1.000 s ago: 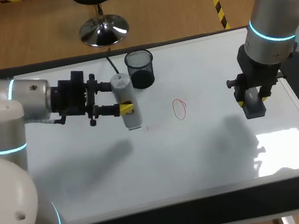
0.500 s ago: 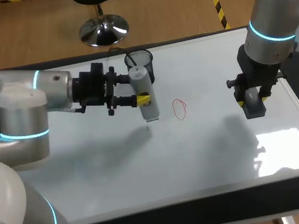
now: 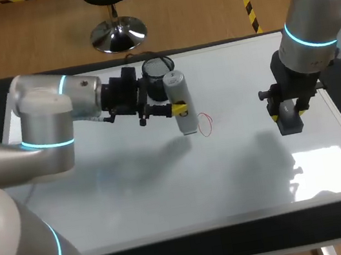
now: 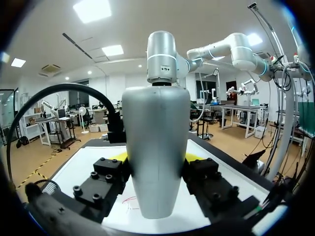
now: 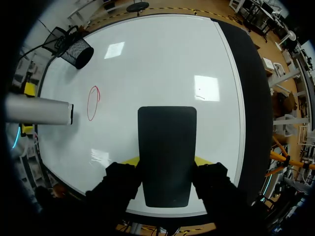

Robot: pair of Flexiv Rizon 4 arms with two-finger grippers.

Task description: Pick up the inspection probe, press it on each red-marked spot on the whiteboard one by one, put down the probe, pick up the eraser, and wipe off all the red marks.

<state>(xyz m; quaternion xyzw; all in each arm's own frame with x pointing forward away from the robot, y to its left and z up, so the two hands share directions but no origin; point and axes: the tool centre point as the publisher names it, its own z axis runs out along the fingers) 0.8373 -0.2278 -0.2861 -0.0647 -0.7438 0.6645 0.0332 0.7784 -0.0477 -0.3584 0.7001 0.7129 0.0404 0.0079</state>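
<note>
Whiteboard (image 3: 244, 174) lies flat under the work. Your left tool (image 3: 179, 108), clenched on the probe (image 3: 177, 90), has swept rightward over the last second. Your right tool (image 3: 283, 110) stays parked near the right edge, grasping the eraser (image 3: 291, 122). The probe's tip now sits just beside the red mark (image 3: 205, 124), so pressing looks next and wiping later.

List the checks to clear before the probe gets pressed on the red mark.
1. Probe gripped between both fingers of the left gripper: ok.
2. Probe tip over the red mark: not ok, it sits beside the mark.
3. Tip's height above the whiteboard: cannot tell.
4. Eraser held in the right gripper, away from the mark: ok.
</note>
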